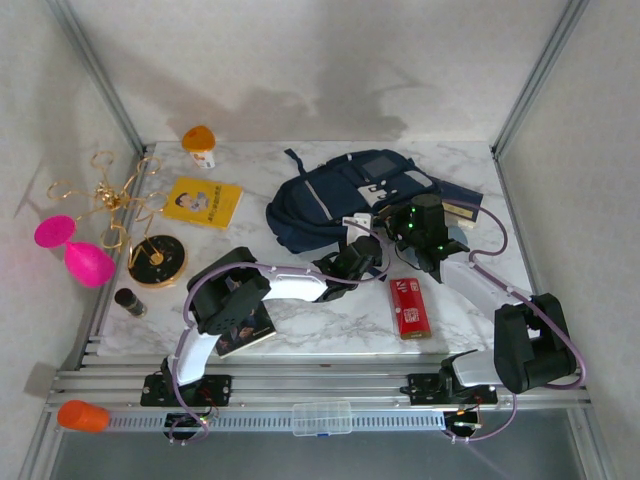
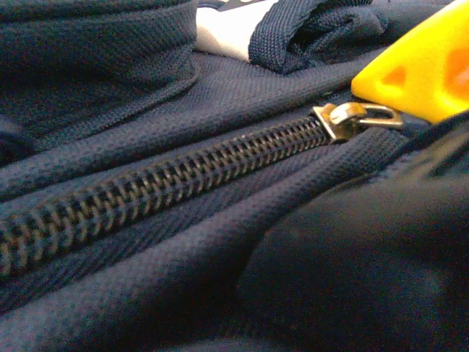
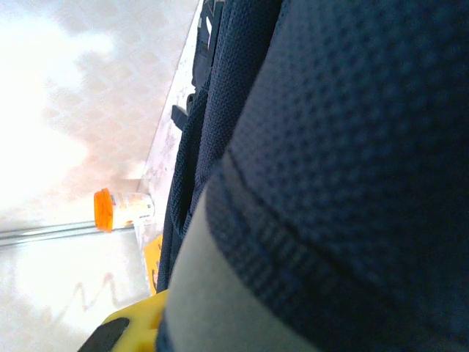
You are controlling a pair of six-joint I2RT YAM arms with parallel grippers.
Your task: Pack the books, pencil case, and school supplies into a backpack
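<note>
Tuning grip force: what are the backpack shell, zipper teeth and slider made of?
Backpack: woven synthetic fabric, probably nylon or polyester, matte; visible grid weave. Zipper teeth: dark coil, likely plastic, slight sheen. Slider: metal, brassy-grey, bright glints.

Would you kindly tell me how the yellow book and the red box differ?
The yellow book is larger and broader; the red box is smaller and narrow. The yellow book lies back left, askew; the red box lies front right, its length running near to far. Both lie flat on the table, outside the backpack.
</note>
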